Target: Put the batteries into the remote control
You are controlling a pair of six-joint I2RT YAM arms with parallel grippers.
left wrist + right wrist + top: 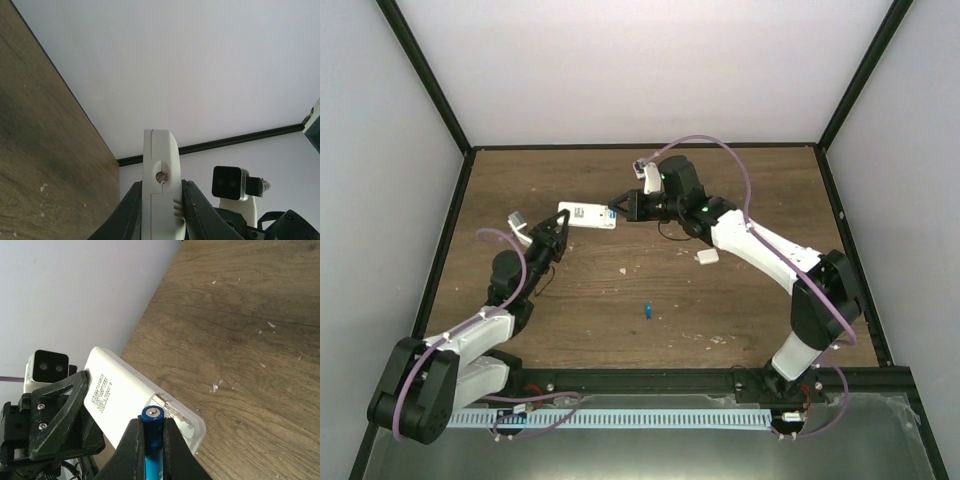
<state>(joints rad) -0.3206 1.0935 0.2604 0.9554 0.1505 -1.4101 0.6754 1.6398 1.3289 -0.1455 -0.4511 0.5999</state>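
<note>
The white remote control [588,216] is held off the table by my left gripper [556,232], which is shut on its left end. In the left wrist view the remote [159,190] stands edge-on between the dark fingers. My right gripper [623,207] is shut on a blue battery [152,437], its tip at the remote's open battery bay [175,415]. The remote's back with printed text [115,395] faces this camera. A second blue battery [647,311] lies on the wooden table [740,300] in front.
A small white battery cover [707,257] lies on the table under the right arm. White crumbs are scattered on the wood. Black frame posts and white walls enclose the table. A cable tray [640,418] runs along the near edge.
</note>
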